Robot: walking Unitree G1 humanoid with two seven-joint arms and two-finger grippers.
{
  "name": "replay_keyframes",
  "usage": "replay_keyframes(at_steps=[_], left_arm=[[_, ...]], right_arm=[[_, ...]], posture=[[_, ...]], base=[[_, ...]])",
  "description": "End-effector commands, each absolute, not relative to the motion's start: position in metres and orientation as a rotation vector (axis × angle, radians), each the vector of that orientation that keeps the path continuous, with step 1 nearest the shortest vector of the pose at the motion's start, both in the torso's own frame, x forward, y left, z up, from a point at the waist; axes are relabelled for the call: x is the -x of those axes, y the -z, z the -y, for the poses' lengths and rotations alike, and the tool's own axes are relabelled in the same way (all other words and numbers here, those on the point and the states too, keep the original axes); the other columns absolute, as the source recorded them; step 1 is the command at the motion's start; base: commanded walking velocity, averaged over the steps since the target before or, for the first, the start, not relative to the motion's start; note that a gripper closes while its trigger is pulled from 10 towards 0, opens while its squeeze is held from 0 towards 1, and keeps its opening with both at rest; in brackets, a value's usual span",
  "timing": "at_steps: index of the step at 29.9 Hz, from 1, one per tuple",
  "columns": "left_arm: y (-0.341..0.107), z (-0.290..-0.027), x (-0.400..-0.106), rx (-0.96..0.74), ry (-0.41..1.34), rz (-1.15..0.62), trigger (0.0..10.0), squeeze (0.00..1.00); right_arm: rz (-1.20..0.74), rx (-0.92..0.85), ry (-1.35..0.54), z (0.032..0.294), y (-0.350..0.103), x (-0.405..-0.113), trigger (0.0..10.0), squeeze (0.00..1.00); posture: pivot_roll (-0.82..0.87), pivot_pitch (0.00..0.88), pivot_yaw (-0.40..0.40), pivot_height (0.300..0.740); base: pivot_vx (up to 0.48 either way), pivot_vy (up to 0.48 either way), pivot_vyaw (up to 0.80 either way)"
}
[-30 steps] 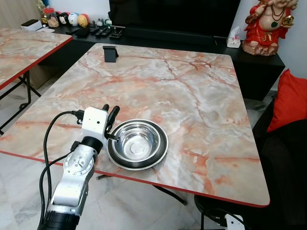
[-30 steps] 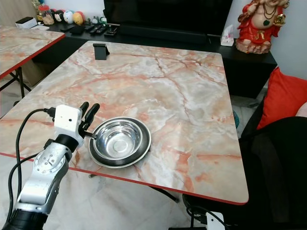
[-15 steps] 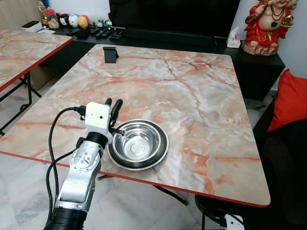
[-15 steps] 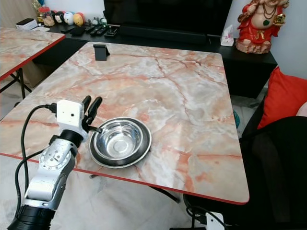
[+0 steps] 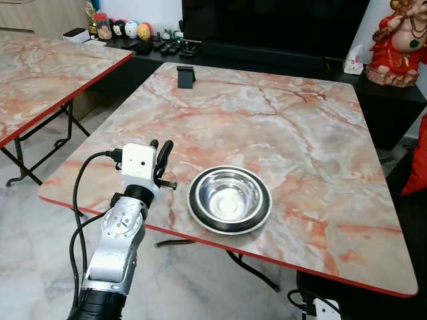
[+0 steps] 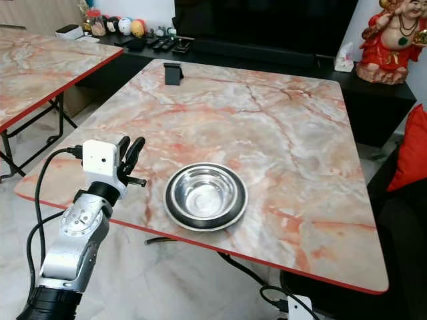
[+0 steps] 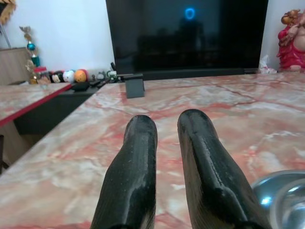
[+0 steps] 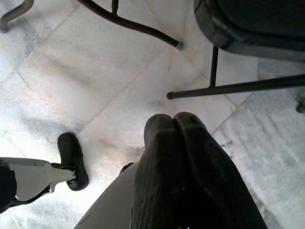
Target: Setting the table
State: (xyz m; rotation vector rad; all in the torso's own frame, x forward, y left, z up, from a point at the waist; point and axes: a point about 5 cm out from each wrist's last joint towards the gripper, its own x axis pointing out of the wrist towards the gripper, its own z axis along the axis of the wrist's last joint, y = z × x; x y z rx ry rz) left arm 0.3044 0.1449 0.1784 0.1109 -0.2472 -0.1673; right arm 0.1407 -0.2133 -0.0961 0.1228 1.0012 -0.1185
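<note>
A steel bowl (image 5: 229, 200) sits inside a dark-rimmed plate on the marble table (image 5: 287, 127), near its red front edge. My left gripper (image 5: 160, 149) hovers over the table to the left of the bowl, a short gap away from its rim. Its two black fingers (image 7: 141, 143) stand slightly open with nothing between them, and the bowl's rim (image 7: 281, 195) shows beside them in the left wrist view. My right gripper (image 8: 174, 124) hangs idle above the tiled floor, its fingers pressed together.
A small black stand (image 5: 186, 76) is at the table's far left. A second marble table (image 5: 40, 73) stands to the left across a floor gap. Behind are a TV console with small figures (image 5: 127, 30), a red statue (image 5: 403, 40) and a red cushion (image 5: 420, 167).
The camera has shifted, so the table sits further right in view. My left gripper, which was at the bowl's left rim, has drawn away to the left. The bowl stays in place.
</note>
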Motion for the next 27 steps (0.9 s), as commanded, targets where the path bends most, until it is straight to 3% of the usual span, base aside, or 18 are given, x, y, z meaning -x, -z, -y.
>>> replay_keyframes(at_steps=[1,27], left_arm=[[-0.182,-0.1447,-0.3076,-0.106,0.172,0.252,10.0,0.0],[-0.1849,-0.1466,-0.3107,-0.109,0.157,0.255,10.0,0.0]], right_arm=[[-1.0,-0.124,0.127,0.2146,0.0963,-0.1396,10.0,0.0],[-0.998,-0.123,0.131,0.2149,0.0957,-0.1414,10.0,0.0]], posture=[[0.03,0.0,-0.021,0.74],[0.04,0.0,-0.025,0.74]], base=[[0.0,0.319,0.0],[0.0,0.325,0.0]])
